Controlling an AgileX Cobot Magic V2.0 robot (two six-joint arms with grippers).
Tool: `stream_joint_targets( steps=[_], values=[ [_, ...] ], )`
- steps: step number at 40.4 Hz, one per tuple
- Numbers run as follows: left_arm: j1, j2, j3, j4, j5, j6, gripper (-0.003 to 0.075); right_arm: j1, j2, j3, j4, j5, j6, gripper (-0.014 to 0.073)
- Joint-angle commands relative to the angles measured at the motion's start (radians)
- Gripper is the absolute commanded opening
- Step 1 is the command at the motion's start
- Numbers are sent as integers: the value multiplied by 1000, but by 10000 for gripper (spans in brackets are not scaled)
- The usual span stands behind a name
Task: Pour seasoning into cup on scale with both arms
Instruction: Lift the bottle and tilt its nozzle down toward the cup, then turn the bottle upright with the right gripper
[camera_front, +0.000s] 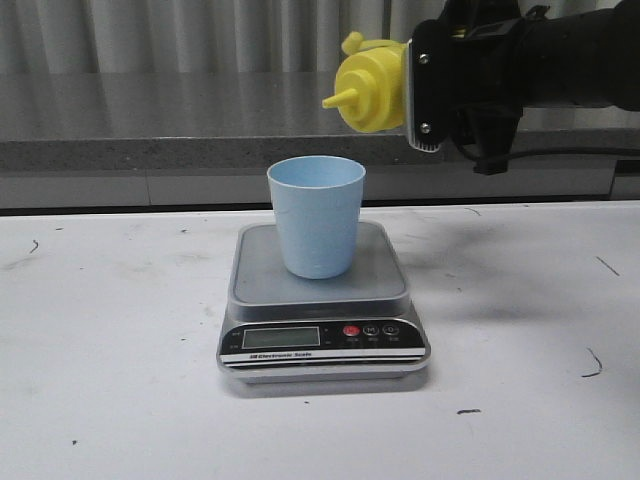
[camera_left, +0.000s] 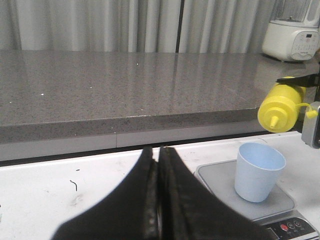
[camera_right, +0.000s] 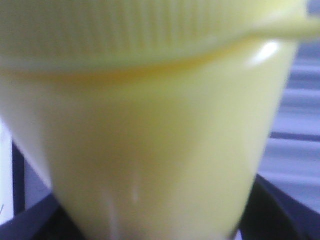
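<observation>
The pale blue cup (camera_front: 316, 215) stands upright on the silver scale (camera_front: 262, 272) at mid-table. Above and to the right of the cup, my right gripper (camera_front: 428, 92) is shut on the yellow seasoning bottle (camera_front: 372, 85). The bottle lies tipped over, its nozzle pointing left and slightly down above the cup's rim. In the right wrist view the bottle (camera_right: 150, 140) fills the picture, blurred. My left gripper (camera_left: 158, 151) is shut and empty, high over the table to the left of the scale (camera_left: 220, 180) and cup (camera_left: 259, 171). It is out of the front view.
A grey stone counter ledge (camera_front: 150, 120) runs behind the white table (camera_front: 100, 350), with curtains beyond it. A white kitchen appliance (camera_left: 292, 35) stands on the counter at the right. A black cable trails from the right arm.
</observation>
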Motion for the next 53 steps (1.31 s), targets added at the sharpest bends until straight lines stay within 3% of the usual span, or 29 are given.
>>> stream_joint_targets(
  steps=[1,10,15,24,35,53],
  values=[
    [1,10,-26,-8,-80,-10,-20,15,-55,-39,111,-133,45,235],
    [1,10,-26,-8,-79,-10,-20,78,-56,-39,440,-147,186,239],
    [1,10,-26,-8,-79,-10,-20,103,-77,-39,624,-118,330,239],
    [1,10,-26,-8,-79,-10,-20,96,-181,-39,889,95,661,239],
    [1,10,-26,-8,-79,-10,-20,96,-300,-39,894,334,783,237],
    [1,10,-26,-8,-79,-10,-20,96,-334,-37,894,340,781,234]
  ],
)
